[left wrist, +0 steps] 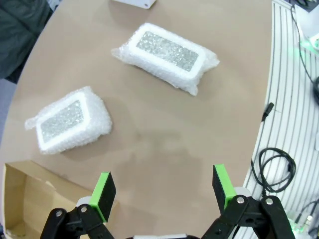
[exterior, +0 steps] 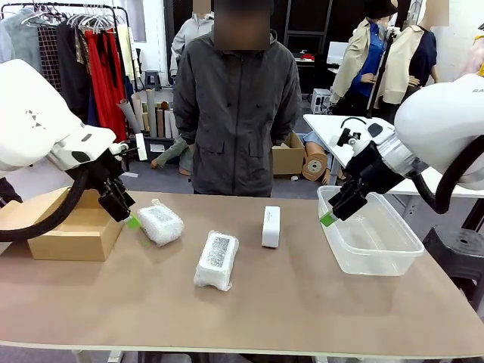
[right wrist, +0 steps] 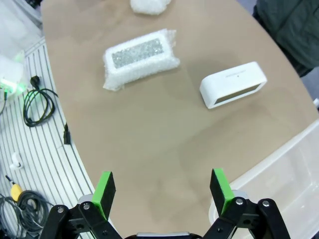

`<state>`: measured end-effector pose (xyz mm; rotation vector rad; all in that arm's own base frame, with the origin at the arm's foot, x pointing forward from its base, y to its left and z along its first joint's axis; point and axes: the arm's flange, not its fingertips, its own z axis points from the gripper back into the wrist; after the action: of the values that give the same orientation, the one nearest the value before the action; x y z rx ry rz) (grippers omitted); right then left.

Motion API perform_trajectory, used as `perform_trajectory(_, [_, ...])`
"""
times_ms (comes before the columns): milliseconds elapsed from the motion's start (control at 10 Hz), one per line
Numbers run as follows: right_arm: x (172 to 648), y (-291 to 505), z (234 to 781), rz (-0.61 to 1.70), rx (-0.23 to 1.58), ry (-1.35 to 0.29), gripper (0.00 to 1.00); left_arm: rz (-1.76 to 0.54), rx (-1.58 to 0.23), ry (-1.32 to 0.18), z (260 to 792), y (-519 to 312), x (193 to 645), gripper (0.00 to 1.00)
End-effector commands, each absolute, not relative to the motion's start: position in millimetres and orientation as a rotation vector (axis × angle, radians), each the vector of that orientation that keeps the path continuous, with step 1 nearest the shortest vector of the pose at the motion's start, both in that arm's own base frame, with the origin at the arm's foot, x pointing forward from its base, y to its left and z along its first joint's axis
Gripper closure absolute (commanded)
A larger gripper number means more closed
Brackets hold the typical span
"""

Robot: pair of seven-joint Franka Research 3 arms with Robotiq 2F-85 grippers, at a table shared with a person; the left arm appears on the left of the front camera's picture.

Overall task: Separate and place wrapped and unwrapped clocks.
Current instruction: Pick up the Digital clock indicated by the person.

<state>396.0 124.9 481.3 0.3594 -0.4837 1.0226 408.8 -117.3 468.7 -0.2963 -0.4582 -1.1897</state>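
Cardboard sits farthest left: a brown box (exterior: 76, 231) rests on the left end of the bench (exterior: 287, 310). My left jaws hang just right of it, above the bench top, spread wide with nothing held, and one green pad (exterior: 134, 221) shows close beside the first wrapped clock (exterior: 159, 221). That bundle is a lumpy white bubble-wrap parcel lying with its dark speckled patch up, close to the box and toward the far side. The second wrapped clock (exterior: 217, 259) lies farther right and nearer to me, patch up as well, and apart from the first. Behind the middle of the bench stands a person in a grey jacket (exterior: 234, 113). Right of the second bundle and a little farther back is the unwrapped clock (exterior: 271, 226), a smooth white rectangular block that stands alone on the bench and touches neither bundle. Farther right is a clear plastic tub (exterior: 393, 261) near the right end. My right jaws hover by the tub's left rim, also opened wide and empty, and from that wrist I see their green pads (right wrist: 222, 186) held well apart over the bench surface beside the tub's corner.
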Motion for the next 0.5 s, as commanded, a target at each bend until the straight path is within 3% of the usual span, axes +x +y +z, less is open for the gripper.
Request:
perform_trajectory(0, [395.3,125.6,482.5,1.025,0.375,-0.485,0.0,-1.197,-0.312,-0.468,468.1,-116.9,406.7,0.0])
perform_trajectory(200, [394.6,127.7,481.5,1.029,0.354,-0.48,0.0,-1.261,-0.303,-0.423,471.9,-116.2,417.3,0.0])
perform_trajectory(400, [419.0,124.5,492.7,1.151,0.477,-0.567,0.0,-1.416,-0.344,-0.401,488.7,-107.4,436.0,0.0])
